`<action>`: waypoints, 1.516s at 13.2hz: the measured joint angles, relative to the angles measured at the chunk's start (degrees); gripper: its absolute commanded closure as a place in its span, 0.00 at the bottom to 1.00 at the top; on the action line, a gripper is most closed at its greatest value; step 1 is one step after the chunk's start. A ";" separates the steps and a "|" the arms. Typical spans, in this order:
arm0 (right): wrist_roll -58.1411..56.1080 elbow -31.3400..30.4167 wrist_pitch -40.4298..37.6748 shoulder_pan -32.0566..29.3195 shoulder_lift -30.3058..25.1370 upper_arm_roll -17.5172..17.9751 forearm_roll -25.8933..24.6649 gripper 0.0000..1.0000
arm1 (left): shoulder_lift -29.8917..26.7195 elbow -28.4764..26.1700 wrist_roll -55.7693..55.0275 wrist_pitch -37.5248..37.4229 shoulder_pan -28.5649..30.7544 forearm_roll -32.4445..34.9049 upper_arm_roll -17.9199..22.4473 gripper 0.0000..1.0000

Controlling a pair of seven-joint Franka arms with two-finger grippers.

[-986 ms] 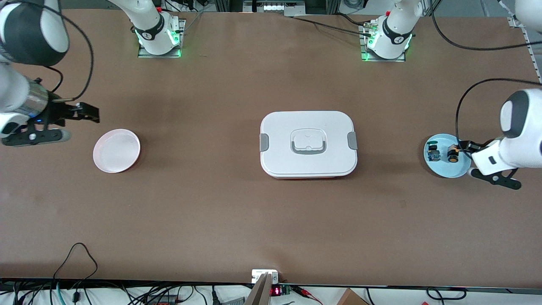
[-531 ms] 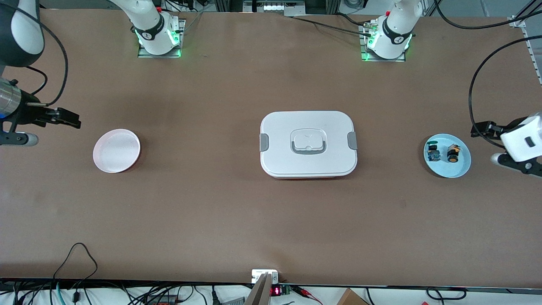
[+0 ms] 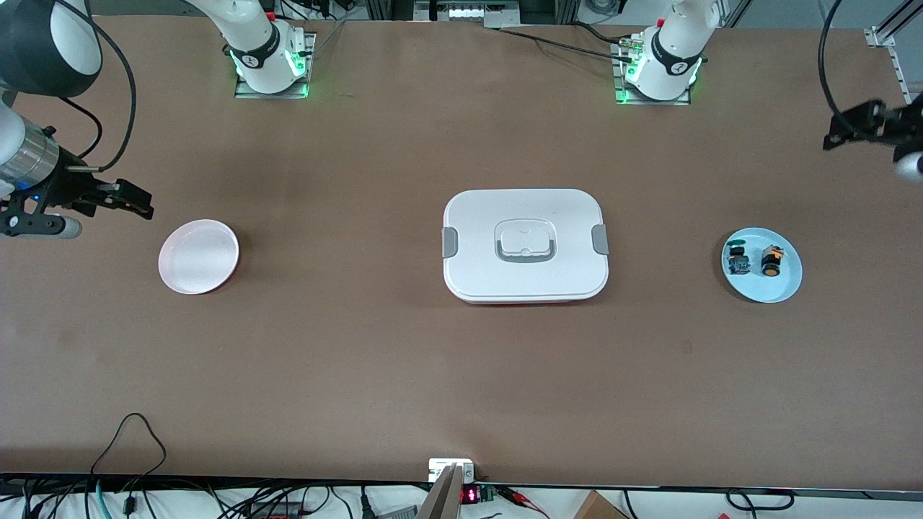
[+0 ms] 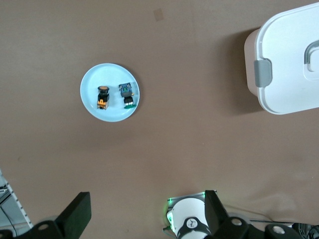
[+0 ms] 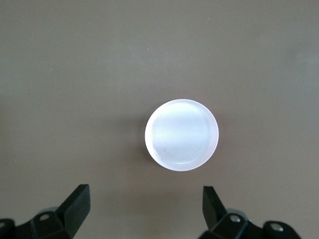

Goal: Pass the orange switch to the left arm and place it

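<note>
The orange switch [image 3: 771, 261] stands on a light blue plate [image 3: 786, 285] at the left arm's end of the table, beside a small blue-and-green component [image 3: 737, 261]. In the left wrist view the switch [image 4: 102, 97] and its plate [image 4: 112, 112] show small and well apart from the gripper. My left gripper [image 3: 854, 124] is open and empty, high over the table's edge at that end. The white box [image 3: 525, 245] sits mid-table and also shows in the left wrist view [image 4: 286, 64]. My right gripper [image 3: 126, 198] is open and empty, over the table beside the pale pink plate.
An empty pale pink plate [image 3: 198, 256] lies at the right arm's end of the table; it shows in the right wrist view [image 5: 181, 134]. The arm bases [image 3: 270, 61] [image 3: 660, 65] stand along the table's top edge. Cables lie along the edge nearest the front camera.
My left gripper has pulled away from the blue plate, out and up toward the table's edge, with nothing in it. My right gripper drifted out, then back toward the pink plate.
</note>
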 measured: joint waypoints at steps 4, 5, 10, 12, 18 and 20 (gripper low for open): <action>-1.18 -0.84 -0.08 0.02 -1.63 0.02 0.00 0.00 | -6.34 -11.69 -0.79 6.18 2.93 -2.39 0.07 0.00; -1.22 -0.79 -1.08 0.04 -1.71 0.03 0.00 0.00 | -7.71 -15.83 -0.79 9.73 3.40 -2.59 0.09 0.00; -1.48 1.60 -2.66 0.15 -1.67 0.13 -0.01 0.00 | -12.68 -29.32 -0.93 20.24 3.55 -3.40 0.09 0.00; -1.48 2.63 -2.88 0.16 -1.67 0.13 0.00 0.00 | -13.22 -29.58 -0.94 20.57 3.70 -4.26 0.17 0.00; -1.53 4.25 -5.50 0.18 -1.64 0.20 0.00 0.00 | -13.32 -29.59 -0.94 21.23 4.18 -4.37 0.19 0.00; -1.54 5.79 -7.40 0.18 -1.65 0.20 0.00 0.00 | -13.32 -29.58 -1.22 21.89 4.18 -4.74 0.19 0.00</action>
